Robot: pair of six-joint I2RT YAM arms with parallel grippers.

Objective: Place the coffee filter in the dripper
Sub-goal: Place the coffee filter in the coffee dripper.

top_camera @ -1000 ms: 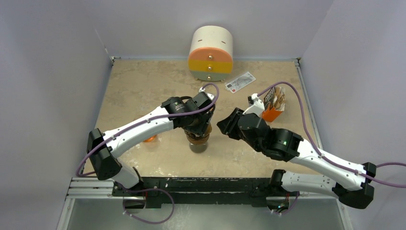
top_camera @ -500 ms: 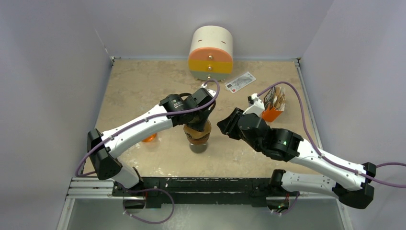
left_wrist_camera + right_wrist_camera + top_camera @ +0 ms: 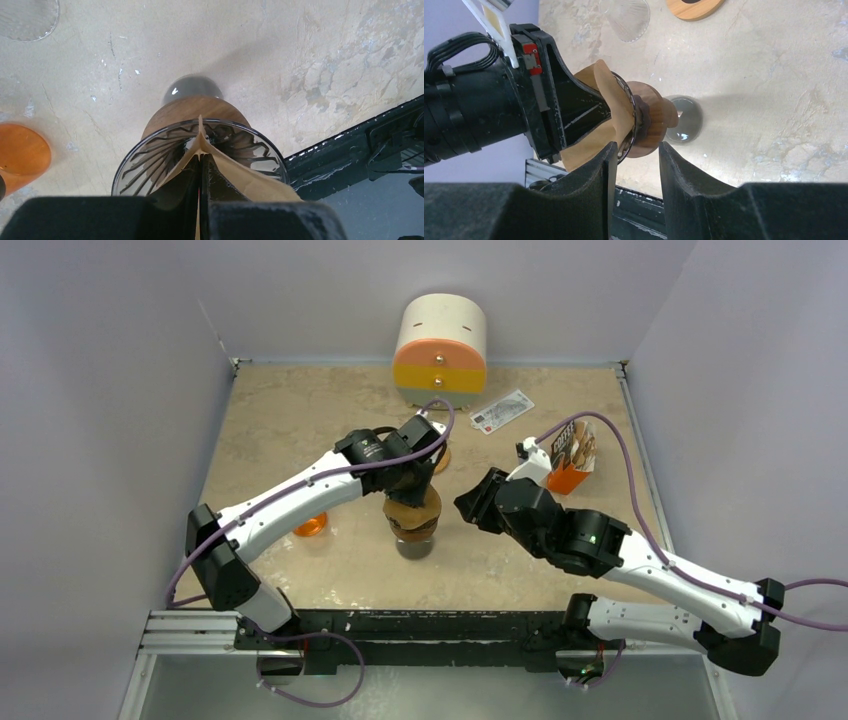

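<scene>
My left gripper [image 3: 201,169] has its jaws pinching the brown coffee filter [image 3: 245,180], tip down in the glass dripper [image 3: 145,165]. The right gripper [image 3: 636,160] sits close by with its jaws spread, and there's an orange dish [image 3: 20,150] nearby on the worktop [image 3: 280,55].

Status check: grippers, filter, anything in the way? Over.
Left gripper shut on coffee filter. Filter tip down in dripper, not released. Right gripper open beside dripper, apart from it. Nothing blocking.

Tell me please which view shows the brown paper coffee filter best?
Left wrist: the brown paper coffee filter is close, pinched in the left claw, tip inside the clear glass dripper. Right wrist shows it side-on, partly hidden; top shows a brown patch.
</scene>
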